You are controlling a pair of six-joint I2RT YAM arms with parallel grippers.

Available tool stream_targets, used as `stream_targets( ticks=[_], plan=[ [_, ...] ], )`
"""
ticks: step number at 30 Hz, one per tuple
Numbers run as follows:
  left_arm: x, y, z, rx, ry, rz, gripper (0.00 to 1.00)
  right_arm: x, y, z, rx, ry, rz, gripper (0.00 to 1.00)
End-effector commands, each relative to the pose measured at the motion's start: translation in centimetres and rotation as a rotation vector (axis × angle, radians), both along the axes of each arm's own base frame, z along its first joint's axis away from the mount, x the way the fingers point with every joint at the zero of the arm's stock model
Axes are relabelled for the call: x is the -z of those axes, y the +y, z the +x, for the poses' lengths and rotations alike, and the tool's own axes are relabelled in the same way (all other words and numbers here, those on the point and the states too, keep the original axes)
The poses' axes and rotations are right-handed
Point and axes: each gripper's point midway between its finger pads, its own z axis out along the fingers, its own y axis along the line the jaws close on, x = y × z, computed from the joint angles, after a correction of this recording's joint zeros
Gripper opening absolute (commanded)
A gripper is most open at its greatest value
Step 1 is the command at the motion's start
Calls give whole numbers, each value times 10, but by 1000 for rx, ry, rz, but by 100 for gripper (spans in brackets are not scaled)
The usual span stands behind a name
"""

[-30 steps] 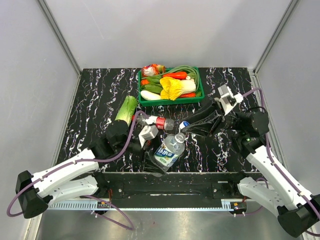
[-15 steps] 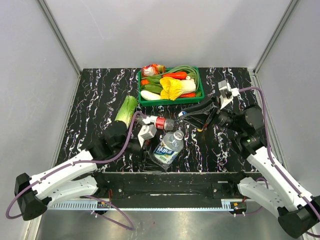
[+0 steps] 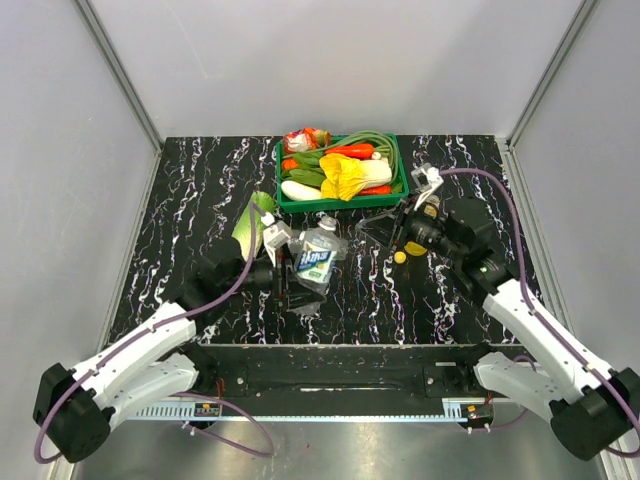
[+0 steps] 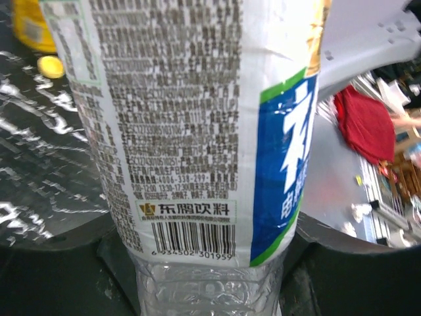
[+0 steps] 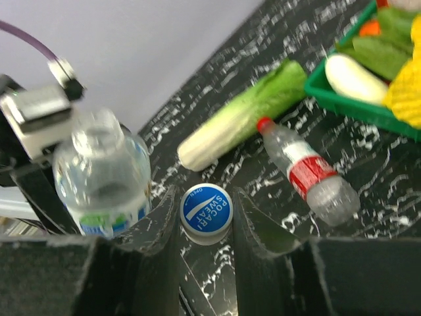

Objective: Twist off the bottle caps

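Note:
My left gripper [image 3: 295, 270] is shut on a clear bottle [image 3: 316, 254] with a white and blue label and holds it upright. The bottle fills the left wrist view [image 4: 191, 131], with the gripper [image 4: 207, 260] round its lower body. Its neck is open in the right wrist view [image 5: 99, 168]. My right gripper [image 3: 372, 228] [image 5: 206, 220] is shut on a white cap with a blue printed top [image 5: 206, 209], to the right of the bottle. A yellow cap [image 3: 400, 257] [image 4: 49, 66] lies loose on the table. A red-capped bottle [image 5: 304, 170] lies on its side.
A green basket [image 3: 283, 200] of vegetables stands at the back middle. A long green cabbage [image 3: 250, 218] [image 5: 243, 122] lies left of the bottles. Grey walls close in the black marbled table [image 3: 200, 190].
My left gripper has lowered the labelled bottle in the air and moved it farther back. My right gripper moved down and away from the bottle's neck with the cap.

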Motion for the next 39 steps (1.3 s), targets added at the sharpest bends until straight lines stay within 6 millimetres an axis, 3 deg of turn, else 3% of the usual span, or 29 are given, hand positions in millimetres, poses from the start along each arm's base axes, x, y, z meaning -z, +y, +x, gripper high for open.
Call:
stream_targets(
  ticks=[1,7,11,12,17,19,20,23,26,32,36,39],
  plan=[
    [-3,14,40,-184,43,-40,0,47,2,15,12,97,-120,0],
    [12,40,73,-332,143,-67,0,131,12,16,-39,372,-233,0],
    [13,44,75,-318,169,-109,0,179,24,9,-92,527,-258,0],
    [14,43,74,-310,177,-112,0,201,23,11,-60,561,-302,0],
    [10,41,70,-274,173,-124,0,231,17,21,34,582,-400,1],
    [10,41,68,-266,173,-124,0,238,15,25,60,581,-425,13],
    [10,41,68,-265,171,-121,0,241,15,26,66,587,-436,26],
    [15,44,71,-296,175,-97,0,245,15,28,71,593,-443,53],
    [19,48,72,-328,164,-76,0,239,16,31,79,580,-435,66],
    [14,49,68,-320,139,-77,0,209,17,35,93,525,-396,82],
    [15,49,66,-309,130,-67,0,177,19,34,84,467,-345,98],
    [14,49,65,-301,121,-61,0,147,21,32,69,410,-291,100]
  ],
)
